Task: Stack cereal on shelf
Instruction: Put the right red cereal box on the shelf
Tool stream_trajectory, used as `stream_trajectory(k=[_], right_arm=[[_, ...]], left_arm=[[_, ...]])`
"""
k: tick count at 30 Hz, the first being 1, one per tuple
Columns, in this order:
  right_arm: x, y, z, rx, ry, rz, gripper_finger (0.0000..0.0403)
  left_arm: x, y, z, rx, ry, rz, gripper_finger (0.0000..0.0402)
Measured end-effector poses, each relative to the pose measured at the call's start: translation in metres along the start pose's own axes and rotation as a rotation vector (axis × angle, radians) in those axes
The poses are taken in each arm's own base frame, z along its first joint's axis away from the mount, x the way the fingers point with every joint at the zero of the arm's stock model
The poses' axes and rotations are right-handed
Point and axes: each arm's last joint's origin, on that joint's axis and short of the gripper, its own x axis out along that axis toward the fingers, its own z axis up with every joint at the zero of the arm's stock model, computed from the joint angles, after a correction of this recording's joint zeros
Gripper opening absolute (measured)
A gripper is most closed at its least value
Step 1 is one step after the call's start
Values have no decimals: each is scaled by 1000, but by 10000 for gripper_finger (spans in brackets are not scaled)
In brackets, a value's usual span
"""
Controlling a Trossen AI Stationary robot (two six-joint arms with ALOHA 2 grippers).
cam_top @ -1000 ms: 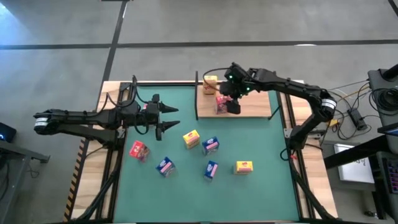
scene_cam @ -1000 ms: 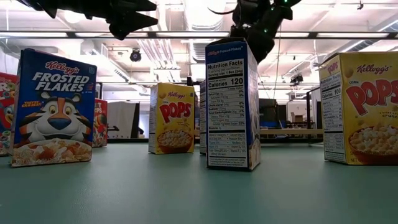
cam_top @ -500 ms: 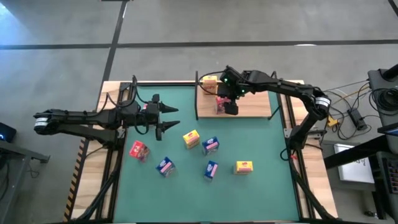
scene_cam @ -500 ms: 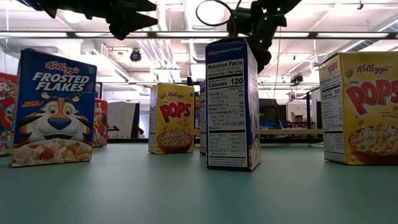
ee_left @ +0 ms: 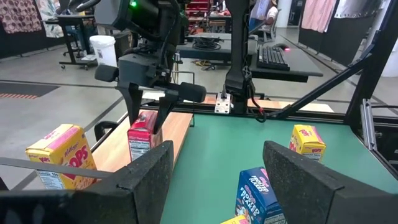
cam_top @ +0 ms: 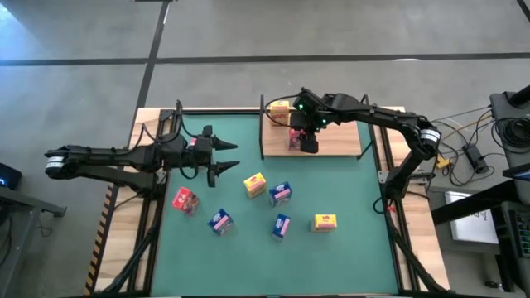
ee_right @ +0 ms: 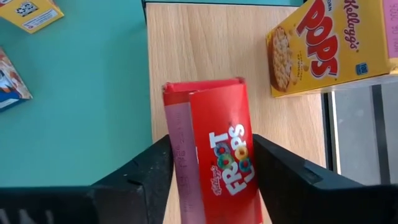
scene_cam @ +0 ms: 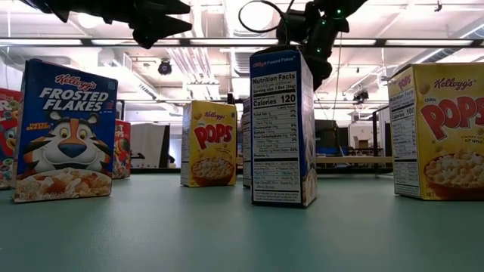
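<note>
Nearest me on the green mat [cam_top: 348,207] lay four loose boxes: a yellow box [cam_top: 325,222] toward the right, a blue box [cam_top: 281,225] beside it, another blue one [cam_top: 219,221] to the left, and a red box [cam_top: 185,199] furthest left. A little further in, a second yellow box [cam_top: 254,185] and a third blue box [cam_top: 280,192] sat just beside each other near the mat's middle.

My left hand [cam_top: 225,156] hovered over the left part of the table [cam_top: 124,248], fingers spread apart and holding nothing, pointing toward the middle.

Beyond that, at the far edge, stood the shelf [cam_top: 335,141], a light wooden board with thin black posts. My right hand [cam_top: 308,142] was down over it, its fingers on either side of a red Froot Loops box [ee_right: 217,155] that stood upright on the board near its mat-side edge. The fingers were closing on the box. A yellow Pops box [cam_top: 280,109] stood at the shelf's far left corner, close to the red one but apart from it.
</note>
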Motion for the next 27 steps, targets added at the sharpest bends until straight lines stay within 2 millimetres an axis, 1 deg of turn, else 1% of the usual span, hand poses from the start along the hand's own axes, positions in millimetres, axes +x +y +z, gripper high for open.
stream_trajectory(k=[5, 8, 12, 19, 23, 27], right_arm=[[-1, -2, -1, -7, 1, -3, 173], [-3, -8, -5, -9, 12, -30, 170], [-6, -25, -13, 11, 21, -63, 170], [-16, -63, -32, 83, 3, -101, 170], [-22, -81, -45, 131, -41, -79, 169], [-25, -93, -55, 170, -90, -35, 169]], left_arm=[[0, 0, 0, 0, 0, 0, 233], [0, 0, 0, 0, 0, 0, 233], [0, 0, 0, 0, 1, 0, 233], [0, 0, -1, 0, 2, 0, 233], [0, 0, -1, 0, 2, 0, 233], [0, 0, -1, 0, 2, 0, 233]])
